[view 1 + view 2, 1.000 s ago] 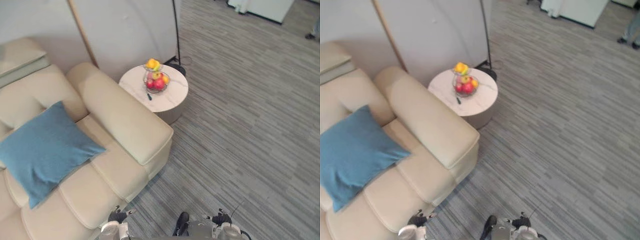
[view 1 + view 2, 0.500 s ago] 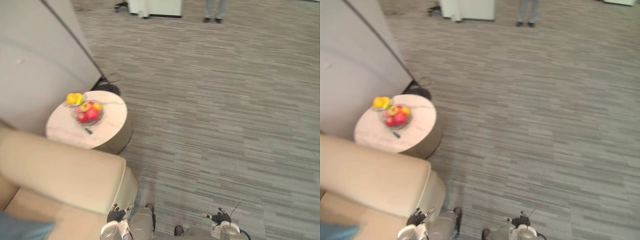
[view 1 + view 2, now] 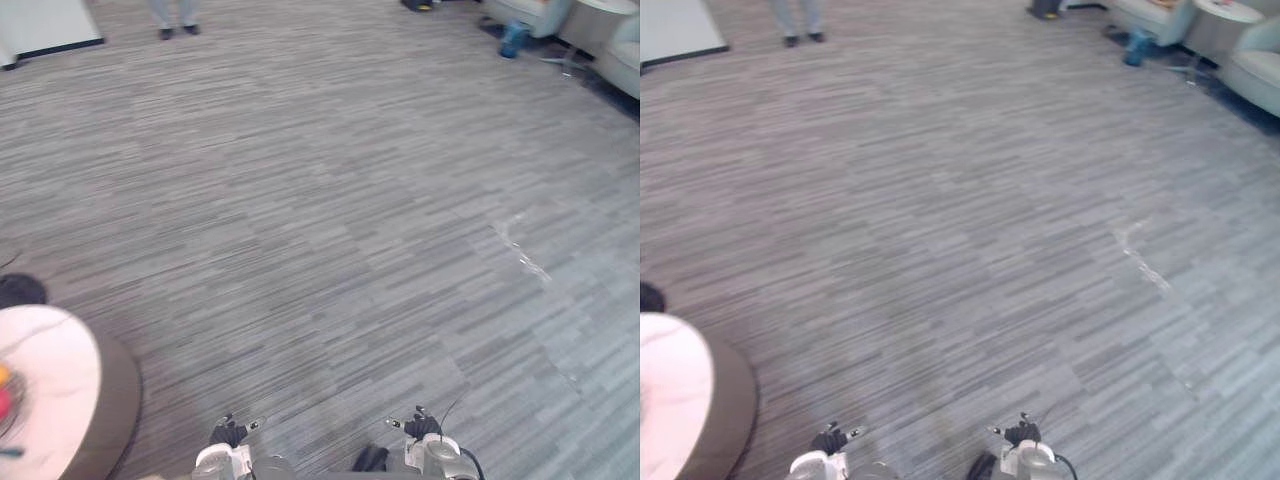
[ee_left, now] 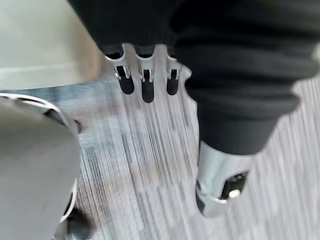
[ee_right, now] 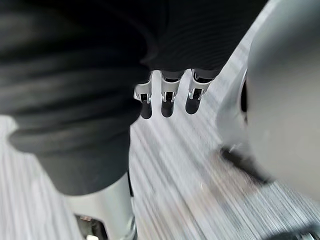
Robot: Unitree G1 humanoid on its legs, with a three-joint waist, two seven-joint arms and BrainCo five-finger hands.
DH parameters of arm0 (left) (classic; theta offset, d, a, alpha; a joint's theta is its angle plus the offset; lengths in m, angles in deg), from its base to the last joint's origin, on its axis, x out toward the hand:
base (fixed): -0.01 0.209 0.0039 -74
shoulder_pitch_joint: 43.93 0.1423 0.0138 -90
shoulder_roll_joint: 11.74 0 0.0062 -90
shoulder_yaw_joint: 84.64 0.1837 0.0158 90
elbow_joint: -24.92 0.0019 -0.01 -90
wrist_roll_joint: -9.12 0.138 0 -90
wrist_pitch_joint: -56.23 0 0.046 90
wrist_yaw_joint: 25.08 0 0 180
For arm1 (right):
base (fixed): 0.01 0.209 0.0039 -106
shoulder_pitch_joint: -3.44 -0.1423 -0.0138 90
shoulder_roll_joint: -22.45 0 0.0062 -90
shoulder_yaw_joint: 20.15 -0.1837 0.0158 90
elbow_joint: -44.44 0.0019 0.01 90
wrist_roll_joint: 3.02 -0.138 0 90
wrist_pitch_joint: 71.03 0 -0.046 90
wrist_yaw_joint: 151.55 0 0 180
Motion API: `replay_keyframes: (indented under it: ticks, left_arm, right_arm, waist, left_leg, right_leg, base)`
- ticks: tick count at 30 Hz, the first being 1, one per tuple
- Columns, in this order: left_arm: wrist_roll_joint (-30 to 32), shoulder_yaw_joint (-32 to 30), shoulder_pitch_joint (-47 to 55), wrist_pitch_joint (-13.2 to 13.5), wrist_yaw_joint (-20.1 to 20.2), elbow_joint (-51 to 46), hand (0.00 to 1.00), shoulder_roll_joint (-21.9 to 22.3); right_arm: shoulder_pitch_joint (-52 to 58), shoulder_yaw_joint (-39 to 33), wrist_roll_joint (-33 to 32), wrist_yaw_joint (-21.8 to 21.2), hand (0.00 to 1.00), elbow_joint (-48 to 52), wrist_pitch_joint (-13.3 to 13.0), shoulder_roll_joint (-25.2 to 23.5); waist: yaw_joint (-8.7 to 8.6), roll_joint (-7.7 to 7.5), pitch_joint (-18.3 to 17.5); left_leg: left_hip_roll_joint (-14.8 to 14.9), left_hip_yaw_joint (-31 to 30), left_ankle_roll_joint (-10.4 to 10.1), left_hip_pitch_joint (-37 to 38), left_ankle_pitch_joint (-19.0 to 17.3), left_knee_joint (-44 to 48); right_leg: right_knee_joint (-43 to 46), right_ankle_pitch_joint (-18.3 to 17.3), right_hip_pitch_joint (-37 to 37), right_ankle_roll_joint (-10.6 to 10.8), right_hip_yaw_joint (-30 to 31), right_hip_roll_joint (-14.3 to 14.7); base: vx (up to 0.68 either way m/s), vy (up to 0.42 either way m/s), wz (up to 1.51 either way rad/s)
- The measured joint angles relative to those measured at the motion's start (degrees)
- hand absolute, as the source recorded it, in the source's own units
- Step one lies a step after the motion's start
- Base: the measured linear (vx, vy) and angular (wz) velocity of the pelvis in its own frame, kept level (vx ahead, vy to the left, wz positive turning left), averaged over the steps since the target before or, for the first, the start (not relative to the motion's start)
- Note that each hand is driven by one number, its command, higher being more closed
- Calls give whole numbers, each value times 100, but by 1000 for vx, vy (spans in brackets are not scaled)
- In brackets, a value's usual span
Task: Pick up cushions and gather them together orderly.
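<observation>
One round table [image 3: 50,372] near left robot hand [image 4: 145,84], person's legs [image 3: 173,14] beyond

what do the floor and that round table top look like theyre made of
Floor: likely low-pile carpet, matte grey, with fine streaks running in differently turned blocks, which suggests tiles. Table top: pale and smooth with faint veins, so marble or a marble-look surface; which one cannot be told. Its base: plain matte brown-grey, material unclear.

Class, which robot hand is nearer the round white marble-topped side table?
Left. The left hand hangs just right of the round white marble-topped side table; the right hand hangs farther right.
</observation>
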Motion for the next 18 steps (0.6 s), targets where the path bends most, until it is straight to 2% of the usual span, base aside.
replay_keyframes:
  ticks: [1, 3, 4, 5, 6, 7, 8, 9, 10, 11, 12, 13, 14, 15, 16, 17, 18]
  left_arm:
    - [49, 6, -24, 2, 10, 15, 0, 55]
    - [118, -27, -84, -2, 15, 28, 0, 175]
    - [87, -175, -61, -2, 42, -13, 0, 321]
    - [114, -270, -42, 6, 22, -146, 0, 344]
    - [115, -242, -44, -2, 24, -205, 0, 309]
    - [119, -214, -50, 1, 24, -252, 0, 296]
    - [115, -202, -50, 13, 25, -347, 0, 321]
    - [116, -206, -46, 28, 22, -455, 0, 362]
    - [115, -206, -43, 28, 21, -485, 0, 378]
    - [115, -227, -45, 39, 19, -542, 0, 444]
    - [117, -281, -39, 57, 14, -582, 0, 513]
    - [120, -341, -33, 60, 17, -595, 0, 530]
    - [115, -404, 48, 83, 14, -623, 0, 552]
    - [115, -395, 75, 91, 15, -618, 0, 550]
    - [114, -388, 113, 96, 25, -637, 0, 512]
    - [143, -445, 125, 86, 19, -649, 0, 456]
    - [182, -441, 124, 81, 19, -641, 0, 421]
  right_arm:
    - [-7, -9, -23, 19, 0, -1, -11, 102]
    - [11, -111, -54, 29, 0, 10, -20, 188]
    - [18, -228, -106, 85, 0, 54, -9, 186]
    - [7, -221, -192, 131, 0, 61, -12, 181]
    - [2, -223, -217, 131, 0, 58, -12, 151]
    - [-4, -222, -219, 130, 0, 52, -11, 130]
    - [2, -223, -232, 132, 0, 54, -7, 89]
    - [14, -231, -280, 150, 0, 62, 1, 49]
    - [15, -234, -303, 159, 0, 65, 5, 38]
    - [6, -225, -319, 182, 0, 77, 6, 22]
    - [13, -226, -331, 193, 0, 108, 5, -7]
    - [15, -222, -335, 201, 0, 112, 4, -11]
    - [56, -222, -431, 213, 0, 116, 9, -63]
    - [86, -227, -438, 220, 0, 128, 9, -68]
    - [133, -230, -436, 216, 0, 140, 10, -152]
    - [284, -231, -431, 210, 0, 256, 12, -291]
    - [347, -224, -430, 195, 0, 337, 0, -356]
  waist:
    - [-47, 66, -9]
    - [-196, 212, 76]
    - [-173, 344, 206]
    - [-120, 366, 285]
    - [-69, 353, 297]
    - [-47, 326, 313]
    - [-20, 226, 373]
    - [38, 208, 367]
    - [74, 197, 363]
    - [104, 215, 354]
    - [121, 271, 346]
    - [134, 274, 336]
    - [187, 240, 201]
    - [186, 209, 143]
    - [195, 135, 20]
    - [226, -80, -121]
    - [241, -154, -139]
  left_leg:
    - [113, -82, -22, -117, 5, 315]
    - [447, -254, -52, -530, -1, 1390]
    - [766, -620, 238, -1023, -31, 2710]
    - [693, -1002, 162, -1296, -249, 3346]
    - [556, -1170, 33, -1493, -331, 3467]
    - [438, -1226, 12, -1631, -365, 3423]
    - [174, -1339, 57, -1873, -419, 3086]
    - [-112, -1433, 58, -2098, -414, 2495]
    - [-211, -1491, 46, -2184, -398, 2206]
    - [-464, -1679, 59, -2395, -183, 1349]
    - [-593, -1859, 14, -2561, 125, 742]
    - [-607, -1929, -50, -2597, 324, 587]
    - [-634, -1960, -63, -2563, 781, 455]
    - [-674, -1967, 37, -2553, 878, 495]
    - [-735, -1886, 105, -2522, 786, 663]
    - [-723, -1538, 152, -2469, 566, 789]
    - [-726, -1370, 219, -2338, 456, 833]
  right_leg:
    - [-87, -169, 3, 5, 111, 148]
    - [-271, -216, 165, -42, 137, 393]
    - [-423, -298, 446, -180, 318, 696]
    - [-418, -456, 624, -320, 573, 858]
    - [-419, -509, 747, -363, 668, 892]
    - [-438, -533, 829, -384, 812, 929]
    - [-528, -571, 1010, -376, 1059, 954]
    - [-612, -600, 1123, -359, 1348, 957]
    - [-639, -610, 1117, -338, 1452, 958]
    - [-706, -660, 1186, -299, 1853, 979]
    - [-789, -705, 1291, -263, 2137, 1006]
    - [-811, -732, 1291, -218, 2274, 1015]
    - [-847, -832, 1313, -110, 2625, 1028]
    - [-880, -876, 1343, -72, 2748, 1022]
    - [-900, -982, 1399, 26, 2974, 928]
    - [-641, -1043, 1348, 188, 3165, 797]
    - [-280, -1071, 1254, 341, 3204, 729]
  base:
    - [242, -269, -54]
    - [240, -241, -30]
    - [290, -195, -83]
    - [292, -135, -114]
    - [258, -75, -109]
    - [266, -67, -101]
    - [274, -36, -112]
    - [269, -8, -111]
    - [262, 53, -130]
    - [302, 103, -137]
    - [319, 129, -137]
    - [366, 166, -142]
    - [317, 157, -107]
    - [458, 206, -120]
    - [653, 209, -101]
    - [666, 189, -109]
    - [550, 134, -94]
